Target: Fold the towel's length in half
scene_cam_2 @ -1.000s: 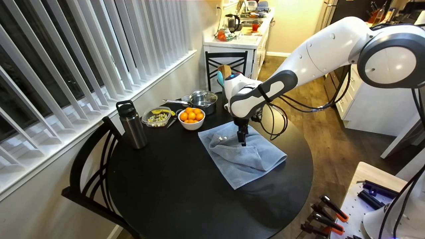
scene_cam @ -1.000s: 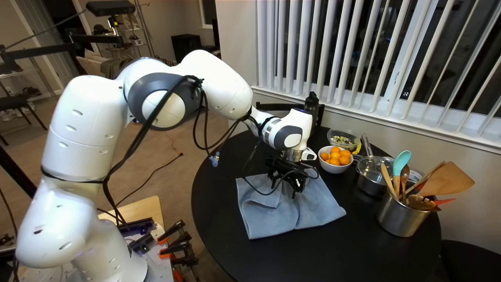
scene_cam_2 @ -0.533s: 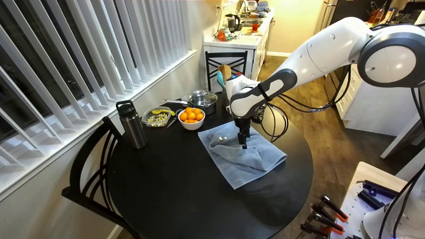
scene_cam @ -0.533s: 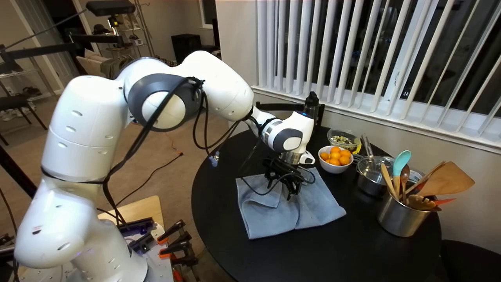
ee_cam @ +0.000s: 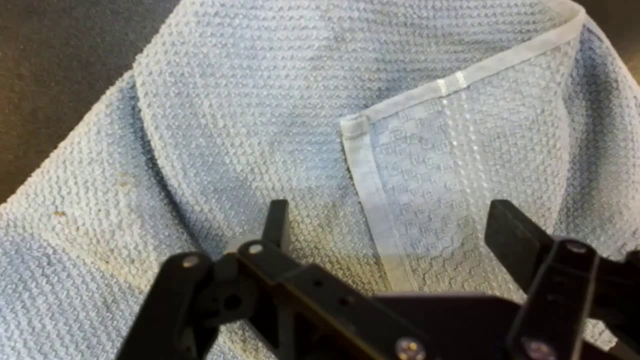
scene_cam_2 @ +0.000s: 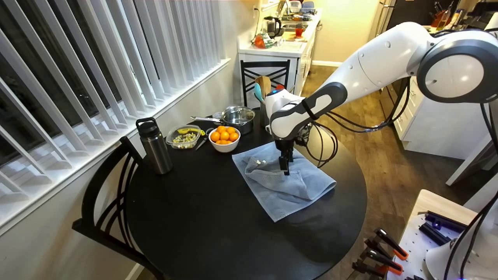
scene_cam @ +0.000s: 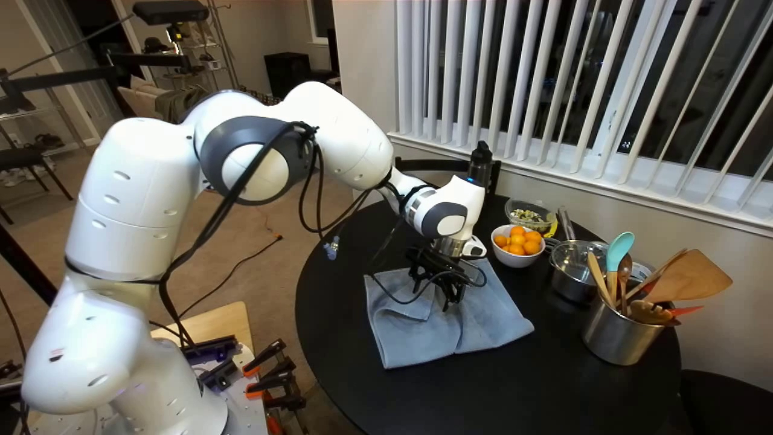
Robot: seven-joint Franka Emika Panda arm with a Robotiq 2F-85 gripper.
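1. Since the towel (ee_cam: 250, 100) lies right under the gripper (ee_cam: 390, 215), next move looks like straight down, no reach; only one arm (scene_cam_2: 377, 66) to use.
2. Wrist view: turned-back corner (ee_cam: 425, 165) sits between the fingertips (ee_cam: 517, 240), its hem (ee_cam: 373, 195) crossing the gap. Long axis: can't call it, cloth's bunched.
3. Gripper's released, jaws wide apart, nothing held; contact with cloth unclear.
4. Towel's on the round black table, near the bowl (scene_cam_2: 225, 149).
5. Count: one towel, one gripper, one bowl, one bottle (scene_cam_2: 156, 151), one tub (scene_cam_2: 179, 146), one crock (scene_cam: 619, 338); oranges (scene_cam_2: 224, 135), at least six.
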